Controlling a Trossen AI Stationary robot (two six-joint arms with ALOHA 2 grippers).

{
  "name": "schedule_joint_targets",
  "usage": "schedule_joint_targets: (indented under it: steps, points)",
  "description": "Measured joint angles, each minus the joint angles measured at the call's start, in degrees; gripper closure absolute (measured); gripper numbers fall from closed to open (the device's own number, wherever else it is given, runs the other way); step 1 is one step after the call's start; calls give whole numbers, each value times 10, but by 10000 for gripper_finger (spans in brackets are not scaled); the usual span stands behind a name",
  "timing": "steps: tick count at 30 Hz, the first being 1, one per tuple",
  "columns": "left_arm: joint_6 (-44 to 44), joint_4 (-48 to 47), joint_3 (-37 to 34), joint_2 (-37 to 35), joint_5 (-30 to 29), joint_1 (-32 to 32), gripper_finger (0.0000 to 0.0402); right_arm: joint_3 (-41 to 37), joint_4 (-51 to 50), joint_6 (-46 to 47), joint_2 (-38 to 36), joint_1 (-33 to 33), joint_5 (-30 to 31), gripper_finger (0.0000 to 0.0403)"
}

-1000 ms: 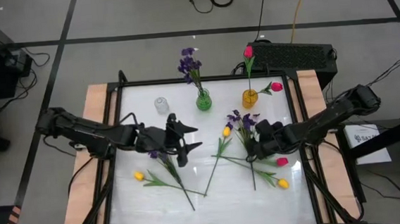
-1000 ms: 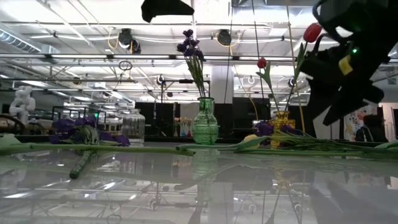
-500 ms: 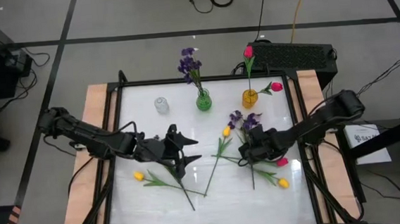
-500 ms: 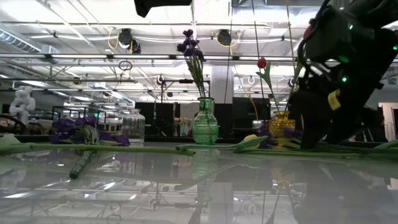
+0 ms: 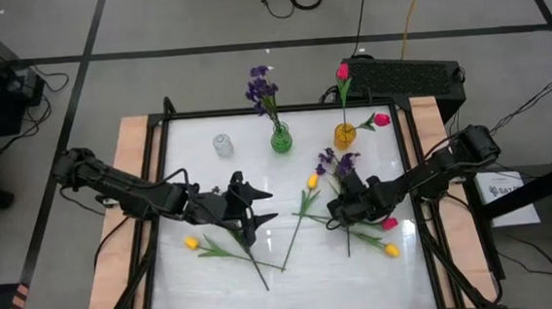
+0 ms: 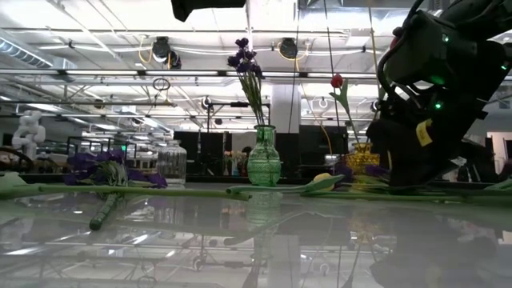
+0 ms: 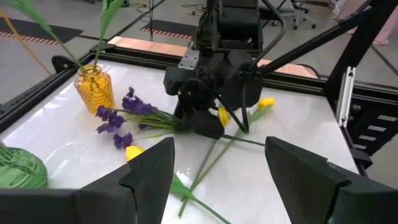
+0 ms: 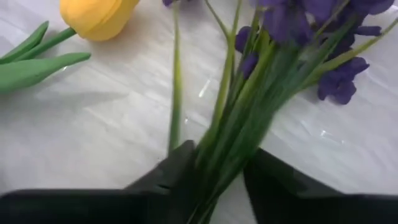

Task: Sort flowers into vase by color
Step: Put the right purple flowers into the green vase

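A bunch of purple flowers lies on the table right of centre, and my right gripper is shut on its green stems. Yellow tulips and a pink-red tulip also lie flat on the table. Another purple bunch lies under my left arm. My left gripper hovers open over the table's middle, touching nothing. The green vase holds purple flowers. The amber vase holds pink-red tulips. My right gripper pinches the purple bunch's bundle of green stems between its two fingers, a little below the blossoms. The fingers slant down at it from the table's right side. The bunch lies on the table.
A clear glass jar stands at the far left beside the green vase. Stems of the loose flowers cross each other around the right gripper. Wooden rails edge the table's left and right sides. The near middle of the white top is bare.
My right gripper has sunk toward the table onto the stems of the purple bunch. My left gripper has shifted a little toward the near edge and then kept still. The flowers lie where they were.
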Motion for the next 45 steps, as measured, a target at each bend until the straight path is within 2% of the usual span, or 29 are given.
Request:
schedule_joint_targets:
  steps: [4,6,13,19,24,28,33,36,41,43,45]
  points:
    - [0,-2,0,0,0,0,146,0,1,-3,0,3,5,368]
    - [0,-4,0,0,0,0,146,0,1,-5,0,9,11,391]
    - [-12,-9,0,0,-10,0,146,20,-4,-26,-25,37,22,394]
    - [-25,25,0,0,-11,-2,146,58,-8,-78,-113,83,119,399]
    - [3,89,0,0,-17,-11,146,91,31,-209,-208,127,231,400]
    - [22,152,0,9,-25,-12,146,95,178,-393,-274,146,279,399]
    - [48,266,0,71,-25,-4,146,95,427,-640,-301,147,275,398]
    - [50,370,0,115,-2,13,136,95,548,-740,-288,142,213,397]
    - [46,501,0,177,112,42,87,95,625,-766,-248,135,104,397]
    - [45,535,0,202,151,47,62,95,641,-767,-231,135,86,397]
    - [46,570,0,231,158,49,41,95,647,-767,-216,135,81,397]
